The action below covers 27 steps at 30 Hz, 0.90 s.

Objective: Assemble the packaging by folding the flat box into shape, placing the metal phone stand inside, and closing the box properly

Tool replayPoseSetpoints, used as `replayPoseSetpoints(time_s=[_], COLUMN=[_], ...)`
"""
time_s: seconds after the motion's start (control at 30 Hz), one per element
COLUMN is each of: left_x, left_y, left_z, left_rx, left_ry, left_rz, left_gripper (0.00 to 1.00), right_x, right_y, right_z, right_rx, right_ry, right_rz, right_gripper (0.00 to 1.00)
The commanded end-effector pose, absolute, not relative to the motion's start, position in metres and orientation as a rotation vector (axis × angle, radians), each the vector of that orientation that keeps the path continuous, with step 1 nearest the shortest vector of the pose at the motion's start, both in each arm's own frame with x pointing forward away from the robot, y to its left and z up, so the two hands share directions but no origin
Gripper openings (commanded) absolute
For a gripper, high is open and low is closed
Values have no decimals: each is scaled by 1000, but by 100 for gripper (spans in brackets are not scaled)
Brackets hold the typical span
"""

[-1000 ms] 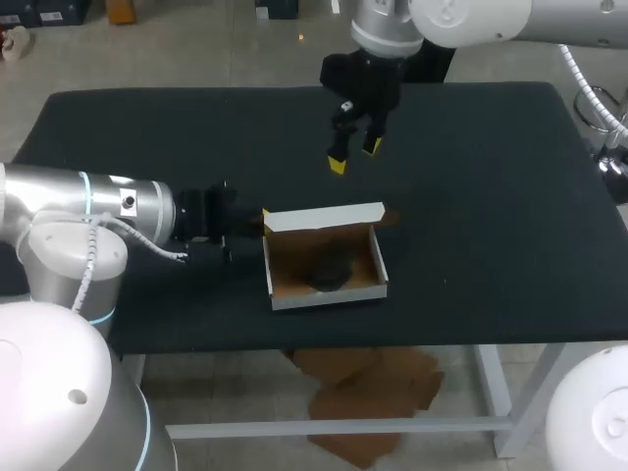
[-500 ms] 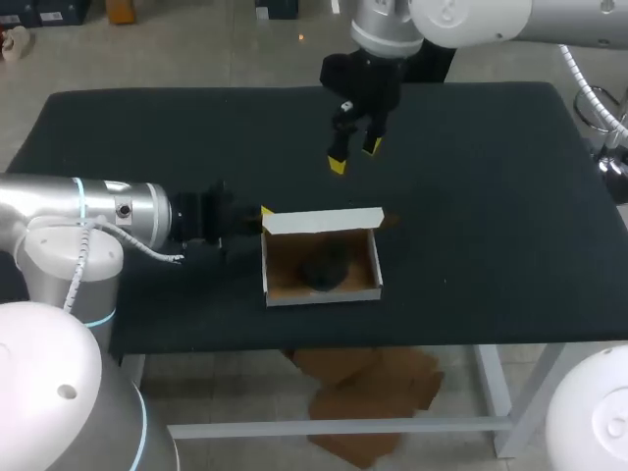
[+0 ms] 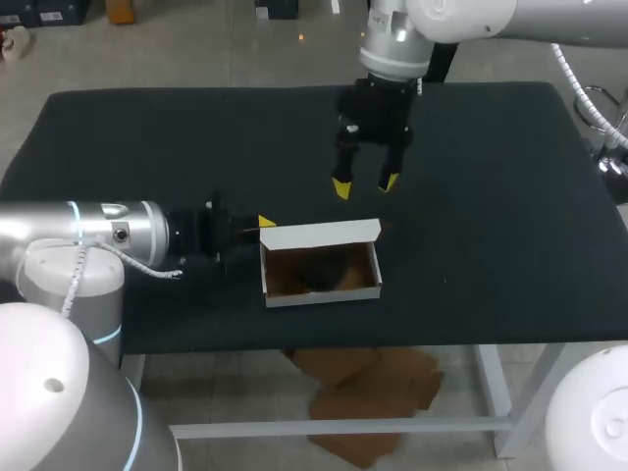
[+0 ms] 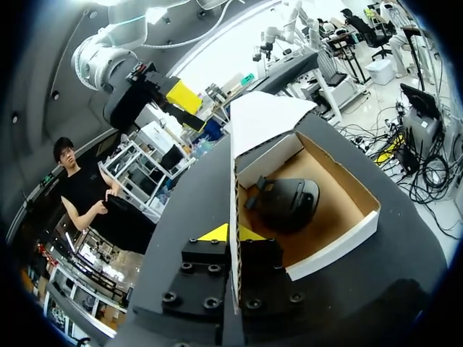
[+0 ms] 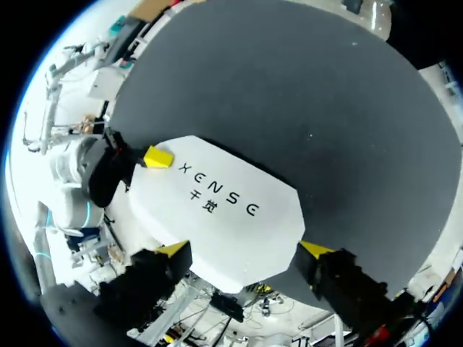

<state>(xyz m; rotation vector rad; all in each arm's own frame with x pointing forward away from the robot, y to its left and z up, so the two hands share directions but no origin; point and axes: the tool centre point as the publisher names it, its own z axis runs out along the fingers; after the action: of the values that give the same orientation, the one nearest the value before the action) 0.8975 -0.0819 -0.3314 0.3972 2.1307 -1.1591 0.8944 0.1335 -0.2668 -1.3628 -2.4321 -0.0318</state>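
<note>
Across the table (image 3: 510,196) lies the box (image 3: 320,234), left hand (image 3: 263,225) pinching its end, right hand (image 3: 365,184) wide.

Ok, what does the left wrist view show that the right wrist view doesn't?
Only the left wrist view looks inside the box: its brown floor and the dark phone stand lying there. Only the right wrist view shows the broad white face of the lid with print on it, which hides the inside. Both show the lid, the black table, the left gripper shut on the lid's edge, and the right gripper open, touching nothing.
</note>
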Motion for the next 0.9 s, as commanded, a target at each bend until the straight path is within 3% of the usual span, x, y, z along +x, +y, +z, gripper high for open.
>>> replayPoseSetpoints(time_s=[0.03,0.33,0.7,0.77,0.8,0.9], left_x=[894,892,890,890,890,889], left_y=[-79,-83,-83,-83,-83,-84], left_z=[-334,-338,-344,-345,-346,-348], left_rx=[391,421,440,444,444,447], left_ry=[2095,2081,2064,2055,2054,2050], left_rz=[-1165,-1150,-1116,-1114,-1114,-1109], left_gripper=[0,0,0,0,0,0], right_x=[902,902,897,895,894,892], right_y=[130,130,118,117,116,116], right_z=[-266,-266,-293,-296,-298,-303], right_rx=[-1415,-1415,-1767,-1769,-1777,-1769], right_ry=[-2311,-2311,-1948,-1924,-1913,-1902], right_rz=[-8,-8,330,330,322,290], right_gripper=[100,100,100,92,78,73])
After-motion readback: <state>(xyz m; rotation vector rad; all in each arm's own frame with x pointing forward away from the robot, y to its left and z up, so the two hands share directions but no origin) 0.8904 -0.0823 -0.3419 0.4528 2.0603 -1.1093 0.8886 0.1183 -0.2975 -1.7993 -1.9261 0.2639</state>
